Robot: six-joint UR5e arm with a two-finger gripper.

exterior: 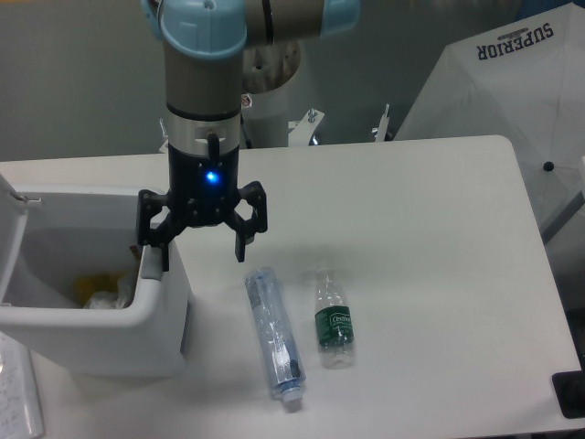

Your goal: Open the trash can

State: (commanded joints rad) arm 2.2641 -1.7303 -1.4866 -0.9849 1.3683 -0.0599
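The white trash can [160, 334] stands at the left of the table with its lid [11, 240] swung up at the far left. Inside it lies yellow and pale rubbish. My black gripper [199, 258] hangs open over the can's right rim. Its left finger [157, 251] rests at the rim where the push tab sits, and its right finger [243, 240] hangs free over the table. Nothing is held between them.
Two clear plastic bottles lie on the table to the right of the can: a long one [273, 335] and a shorter one with a green label [334, 320]. A white umbrella [512, 101] stands beyond the table's right edge. A black object [570, 393] sits at the bottom right corner.
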